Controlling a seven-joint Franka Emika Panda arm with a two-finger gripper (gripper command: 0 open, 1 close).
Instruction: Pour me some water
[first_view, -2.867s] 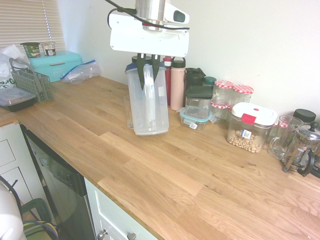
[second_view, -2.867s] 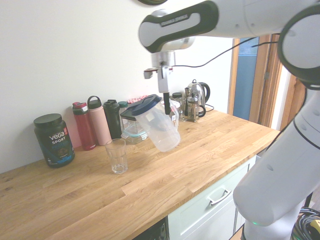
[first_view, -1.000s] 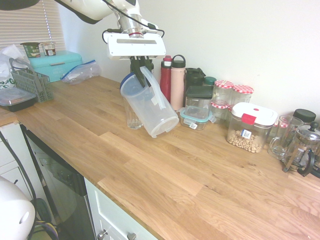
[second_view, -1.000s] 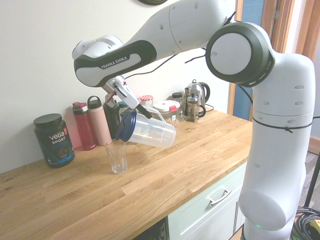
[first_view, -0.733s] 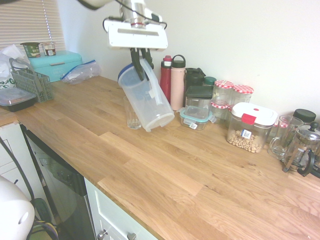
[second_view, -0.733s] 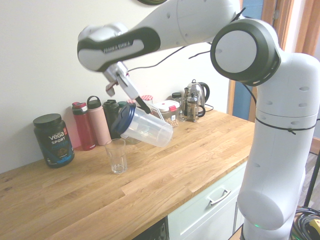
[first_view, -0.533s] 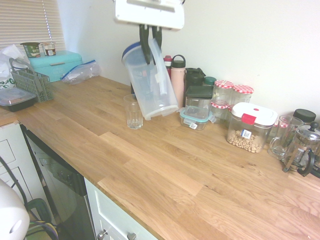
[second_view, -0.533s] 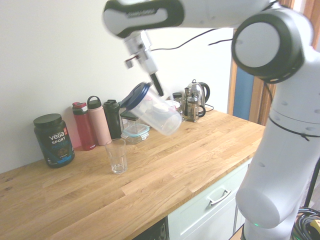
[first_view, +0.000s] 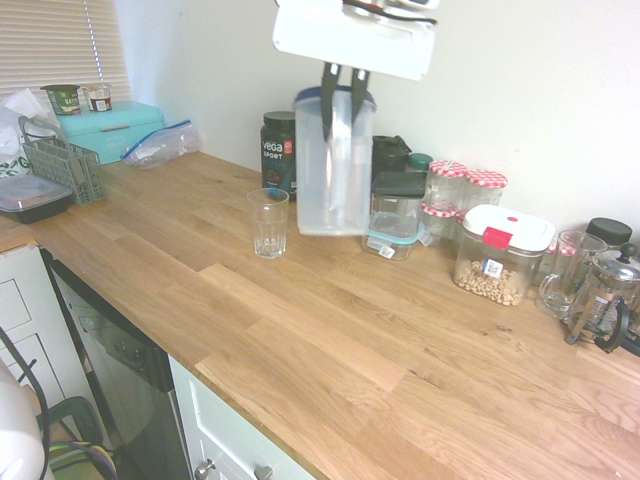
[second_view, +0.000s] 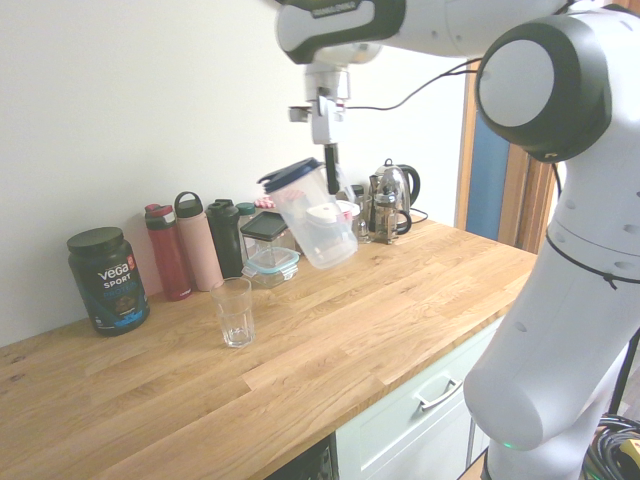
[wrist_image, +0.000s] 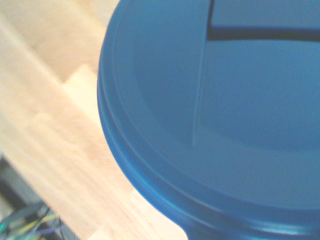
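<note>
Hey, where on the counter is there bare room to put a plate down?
Bare wood lies in front of the glass and the chickpea tub, out to the counter's front edge. Crowded: the wall side, from the Vega tub past the bottles to the French press.

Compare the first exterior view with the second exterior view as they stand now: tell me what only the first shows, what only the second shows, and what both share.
Only the first: the turquoise box, the grey rack and the zip bag with a blue seal.

Only the second: the red bottle, the pink bottle and the drawer's bar handle.

Both: the claw holding the blue-lidded pitcher above the counter, the drinking glass standing on it, and the Vega Sport tub.
</note>
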